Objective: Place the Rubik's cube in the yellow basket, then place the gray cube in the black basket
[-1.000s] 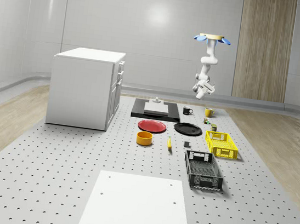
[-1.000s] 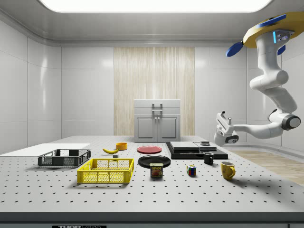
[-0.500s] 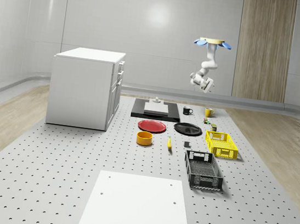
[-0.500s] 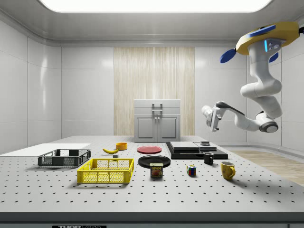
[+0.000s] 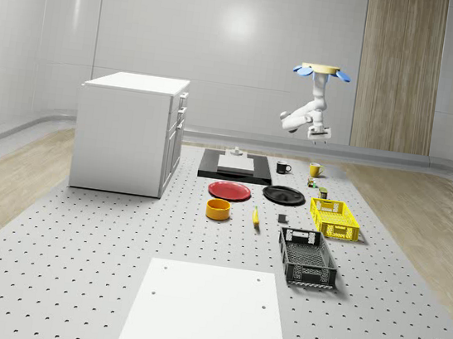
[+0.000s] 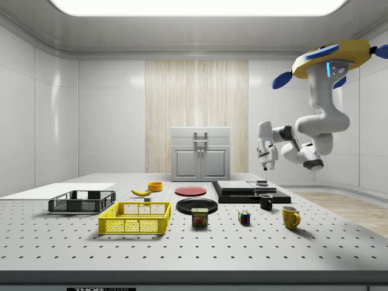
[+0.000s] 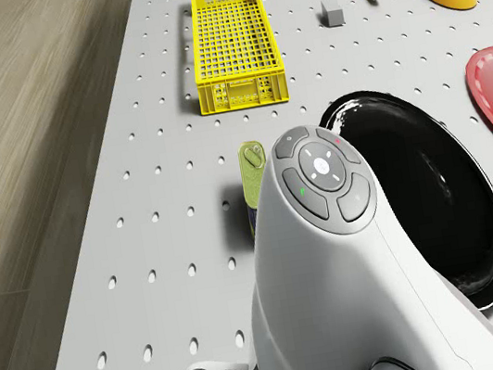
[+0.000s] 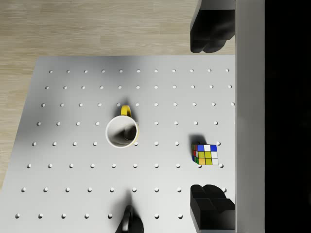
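Rubik's cube (image 8: 205, 154), multicoloured, sits on perforated grey desk (image 8: 73, 194) beside yellow ceramic mug (image 8: 122, 131), ungrasped; fingers (image 8: 211, 31) spread wide, hovering above it under the airborne drone (image 6: 330, 57). Both placements remain.

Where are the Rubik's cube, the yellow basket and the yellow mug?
Multicoloured Rubik's cube (image 8: 205, 154): wrist view, top face.
Yellow plastic mesh basket (image 7: 242, 90): drone view, near end wall.
Yellow ceramic mug (image 8: 110, 137): wrist view, rim.

2 baskets (image 5: 334, 218), 2 mugs (image 6: 290, 216), 2 plates (image 5: 229, 191).
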Robot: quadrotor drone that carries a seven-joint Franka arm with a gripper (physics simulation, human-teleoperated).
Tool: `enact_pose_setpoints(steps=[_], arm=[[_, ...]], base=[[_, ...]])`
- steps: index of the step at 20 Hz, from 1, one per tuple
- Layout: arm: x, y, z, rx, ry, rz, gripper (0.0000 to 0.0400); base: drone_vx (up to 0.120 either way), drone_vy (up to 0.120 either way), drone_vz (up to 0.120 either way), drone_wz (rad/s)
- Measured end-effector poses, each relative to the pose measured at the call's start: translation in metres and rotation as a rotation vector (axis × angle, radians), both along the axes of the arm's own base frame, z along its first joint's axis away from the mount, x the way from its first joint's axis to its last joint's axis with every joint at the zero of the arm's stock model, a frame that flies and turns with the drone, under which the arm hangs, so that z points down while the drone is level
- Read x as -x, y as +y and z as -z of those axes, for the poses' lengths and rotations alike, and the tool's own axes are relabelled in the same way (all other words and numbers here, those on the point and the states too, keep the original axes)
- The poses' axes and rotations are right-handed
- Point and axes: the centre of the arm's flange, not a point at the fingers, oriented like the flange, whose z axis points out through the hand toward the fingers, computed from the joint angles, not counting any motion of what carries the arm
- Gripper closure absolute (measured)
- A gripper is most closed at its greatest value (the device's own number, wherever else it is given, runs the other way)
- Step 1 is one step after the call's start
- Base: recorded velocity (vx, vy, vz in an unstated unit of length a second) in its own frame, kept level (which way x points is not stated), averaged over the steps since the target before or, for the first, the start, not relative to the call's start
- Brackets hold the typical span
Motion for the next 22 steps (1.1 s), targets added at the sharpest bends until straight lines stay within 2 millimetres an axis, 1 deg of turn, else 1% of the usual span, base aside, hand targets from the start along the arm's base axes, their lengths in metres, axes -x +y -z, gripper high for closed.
enact_pose_setpoints(steps=[2,6,7,8,14,17,18,22], arm=[[0.0,-0.005,0.001,0.049,0.001,0.001,0.0],[0.0,-0.011,0.002,0.108,0.003,0.003,0.0],[0.0,-0.011,0.002,0.117,0.004,0.003,0.0],[0.0,-0.012,0.002,0.124,0.004,0.003,0.0],[0.0,-0.015,0.002,0.15,0.005,0.004,0.0],[0.0,-0.015,0.002,0.155,0.005,0.004,0.0],[0.0,-0.015,0.002,0.156,0.005,0.004,0.0],[0.0,-0.016,0.002,0.16,0.005,0.004,0.0]], base=[[0.12,0.0,-0.12,0.0],[0.12,-0.12,0.0,0.0],[0.12,-0.08,0.0,0.0],[0.12,0.0,-0.12,0.0],[0.0,0.0,-0.12,0.0],[0.0,-0.093,-0.12,0.0],[0.04,0.0,-0.12,0.0],[0.12,0.0,-0.12,0.0]])
